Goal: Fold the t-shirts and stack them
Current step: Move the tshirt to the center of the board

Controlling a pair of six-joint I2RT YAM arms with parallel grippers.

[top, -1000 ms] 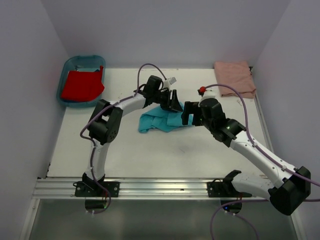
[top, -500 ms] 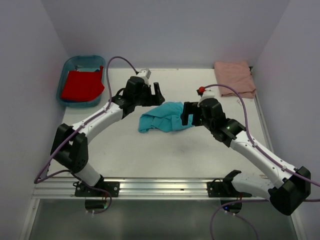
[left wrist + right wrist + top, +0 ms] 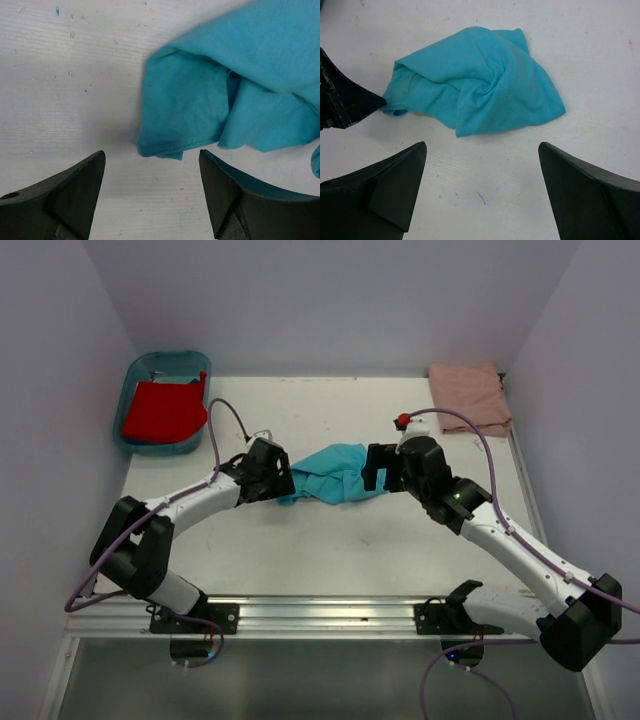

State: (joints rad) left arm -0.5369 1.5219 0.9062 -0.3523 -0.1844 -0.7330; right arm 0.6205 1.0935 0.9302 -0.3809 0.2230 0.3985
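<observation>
The turquoise t-shirt (image 3: 332, 472) lies crumpled mid-table between my two grippers. My left gripper (image 3: 283, 483) is low at the shirt's left end, open. In the left wrist view a folded corner of the shirt (image 3: 200, 100) lies just ahead of the gap between the fingers (image 3: 75, 192), and nothing is held. My right gripper (image 3: 378, 468) stands wide open at the shirt's right side. The right wrist view shows the whole shirt (image 3: 480, 80) ahead of its empty gap (image 3: 481, 146). The red t-shirt (image 3: 163, 410) lies in the tub. The pink t-shirt (image 3: 468, 395) lies folded at the back right.
A blue plastic tub (image 3: 140, 370) stands at the back left corner of the white table (image 3: 330, 540). Pale walls close in the table on the left, back and right. The tip of my left gripper (image 3: 347, 102) shows at the left edge of the right wrist view.
My left gripper opened, left the shirt, swung out to the left, then came down low at the shirt's left end. The right arm has not moved.
</observation>
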